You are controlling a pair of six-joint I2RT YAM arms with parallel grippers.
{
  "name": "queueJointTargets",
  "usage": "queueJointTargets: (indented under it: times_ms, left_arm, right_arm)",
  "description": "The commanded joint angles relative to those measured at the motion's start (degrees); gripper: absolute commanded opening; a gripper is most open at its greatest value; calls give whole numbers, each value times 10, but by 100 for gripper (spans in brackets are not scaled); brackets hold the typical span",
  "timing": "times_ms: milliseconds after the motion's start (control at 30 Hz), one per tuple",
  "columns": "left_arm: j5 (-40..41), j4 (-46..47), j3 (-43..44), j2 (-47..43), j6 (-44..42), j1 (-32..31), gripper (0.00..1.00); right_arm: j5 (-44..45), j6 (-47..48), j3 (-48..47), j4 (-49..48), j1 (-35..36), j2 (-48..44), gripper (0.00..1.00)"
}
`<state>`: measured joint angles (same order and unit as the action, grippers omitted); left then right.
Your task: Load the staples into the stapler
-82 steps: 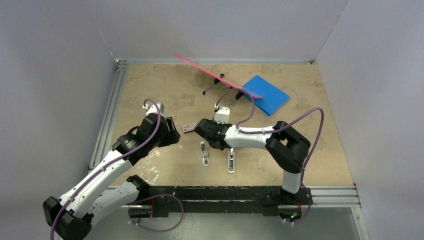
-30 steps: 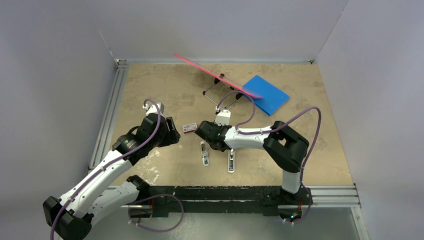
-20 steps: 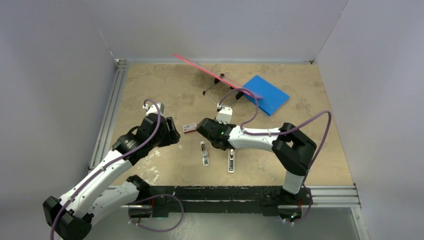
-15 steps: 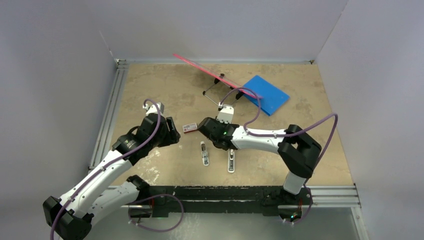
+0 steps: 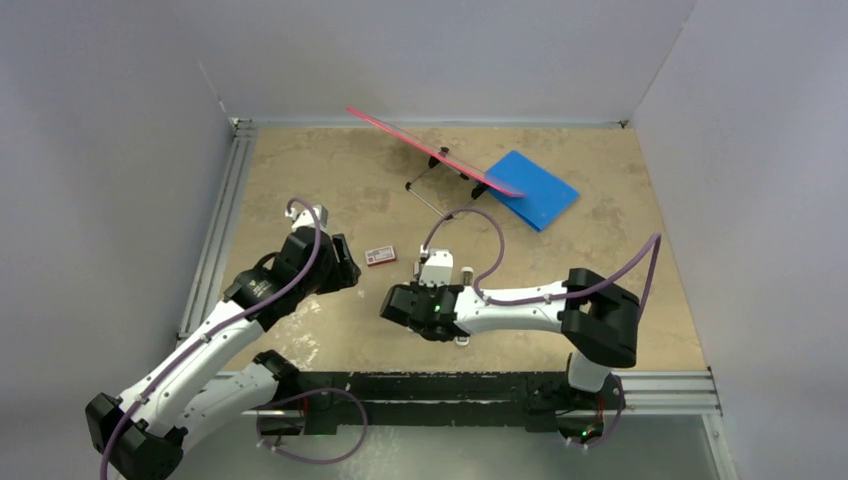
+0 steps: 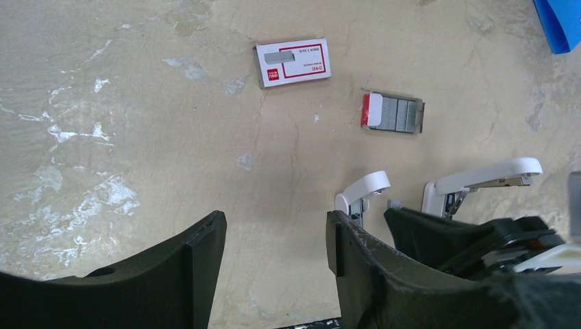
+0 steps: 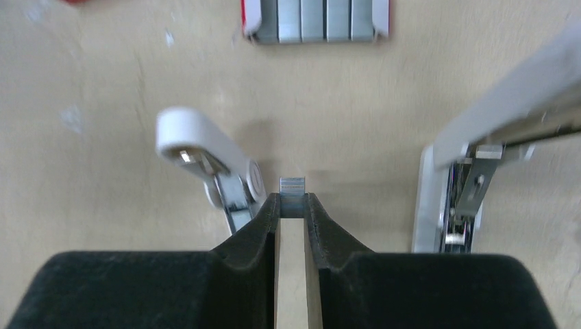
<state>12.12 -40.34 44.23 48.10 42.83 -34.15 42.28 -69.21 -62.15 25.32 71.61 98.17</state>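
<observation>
My right gripper [image 7: 292, 203] is shut on a short grey strip of staples [image 7: 292, 188] that pokes out past its fingertips. It hangs low between two white staplers, both standing open: one on the left [image 7: 211, 163], one on the right [image 7: 481, 130]. Beyond them lies the open tray of staples [image 7: 316, 19], also seen in the left wrist view [image 6: 392, 113], with its red-and-white box [image 6: 292, 62] further off. My left gripper [image 6: 274, 229] is open and empty over bare table, to the left of the staplers [image 6: 363, 189]. From above, the right gripper [image 5: 395, 305] covers most of both staplers.
A pink board [image 5: 430, 148] leans on a wire stand at the back. A blue pad [image 5: 533, 188] lies beside it on the right. The red-and-white box [image 5: 380, 256] sits between the two arms. Metal rails run along the left and near table edges.
The right arm has drawn back toward the near edge, from over the staple tray to over the staplers, its gripper staying shut. The left arm has not moved.
</observation>
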Motion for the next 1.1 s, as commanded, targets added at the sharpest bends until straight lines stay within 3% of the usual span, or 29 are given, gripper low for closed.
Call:
queueJointTargets:
  times_ms: [0, 333, 533, 633, 1067]
  left_arm:
    - [-7, 18, -1, -14, -4, 1, 55]
    - [-13, 24, -5, -23, -4, 1, 55]
    - [-15, 26, -5, -20, -6, 1, 55]
    - [-18, 28, -5, -18, -7, 0, 55]
    - [-30, 42, -7, -19, -14, 1, 55]
  right_arm:
    - [-18, -67, 27, 43, 28, -22, 13]
    - [-88, -53, 69, 21, 51, -25, 15]
    - [-116, -42, 62, 45, 50, -36, 35]
    - [-112, -46, 52, 56, 45, -34, 40]
    - [-96, -31, 10, 62, 11, 37, 34]
